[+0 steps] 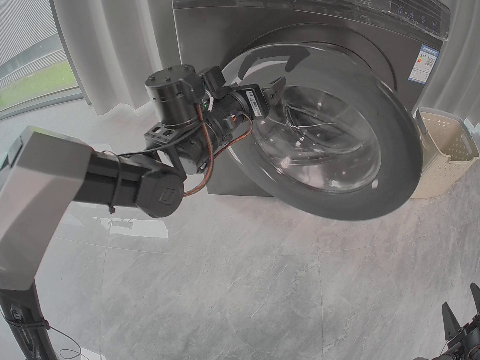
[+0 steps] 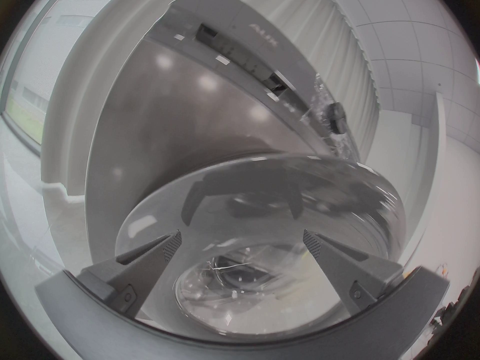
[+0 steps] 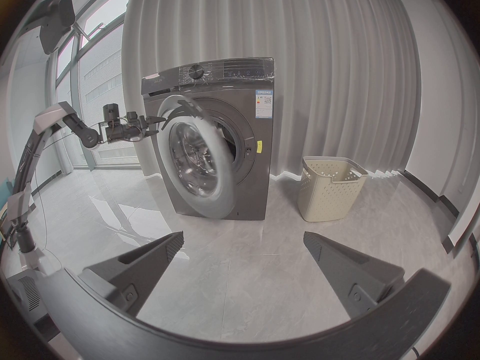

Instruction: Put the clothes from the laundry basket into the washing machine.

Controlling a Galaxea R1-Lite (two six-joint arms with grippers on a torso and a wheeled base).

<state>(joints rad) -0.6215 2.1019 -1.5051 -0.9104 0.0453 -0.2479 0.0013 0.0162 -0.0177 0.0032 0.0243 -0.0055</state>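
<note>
Washing machine (image 1: pixel 215 31): a grey front-loader standing on the tiled floor (image 1: pixel 250 286), with a pale curtain (image 1: pixel 115 36) behind it.
Door (image 1: pixel 330 141): round with a glass centre, swung partly out from the front. From farther back, the right wrist view takes in the dark drum opening (image 3: pixel 235 146) behind it.
Left gripper (image 1: pixel 280 88): raised at the door's upper edge on the side away from the basket. Its fingers are spread apart and hold nothing. The left wrist view (the closest look) has the door's rim and glass between the two tips; whether they are touching cannot be told.
Right gripper (image 3: pixel 242 238): high above the floor and well apart from the machine, with its fingers wide and nothing between them.
Laundry basket (image 1: pixel 445 151): beige and perforated, upright on the floor just beside the machine, on the robot's right. What lies inside cannot be told.
</note>
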